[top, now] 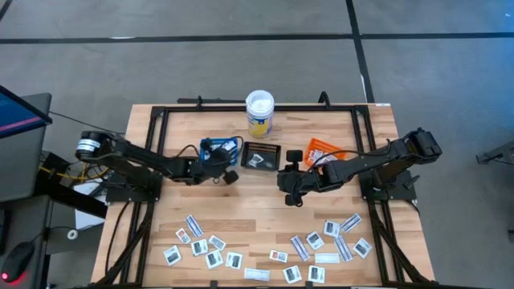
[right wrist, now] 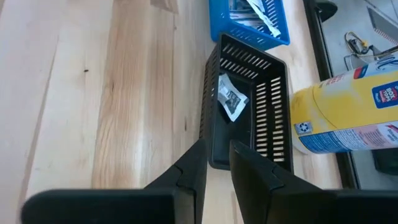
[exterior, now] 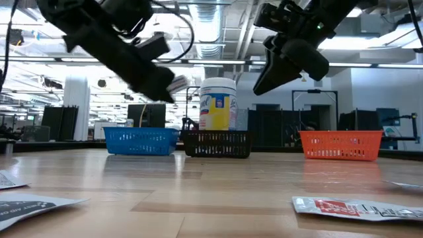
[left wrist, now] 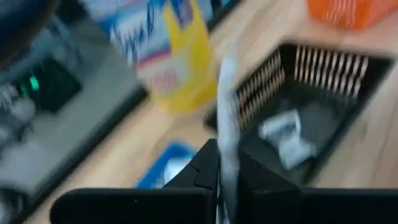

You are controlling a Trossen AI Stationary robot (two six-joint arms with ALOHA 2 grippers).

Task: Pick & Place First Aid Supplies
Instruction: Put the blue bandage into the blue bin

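My left gripper (top: 230, 175) hangs above the table by the near right corner of the blue tray (top: 221, 148), shut on a thin white packet (left wrist: 227, 106) that shows edge-on. My right gripper (right wrist: 217, 165) hovers just near of the black tray (right wrist: 249, 106), its fingers a narrow gap apart with nothing between them. One white packet with dark marks (right wrist: 231, 96) lies flat on the black tray's floor. Many more packets (top: 201, 245) lie flat along the table's near side, left and right (top: 329, 241). My left gripper pinches the white packet between its two fingers by one end (left wrist: 227, 149). The rest of the packet sticks out past the fingertips, edge-on, lifted clear of the table and the trays.
A white-lidded tub with a yellow label (top: 259, 112) stands behind the trays at the far edge. An orange tray (top: 325, 151) sits right of the black one. Bare wood lies between the trays and the scattered packets.
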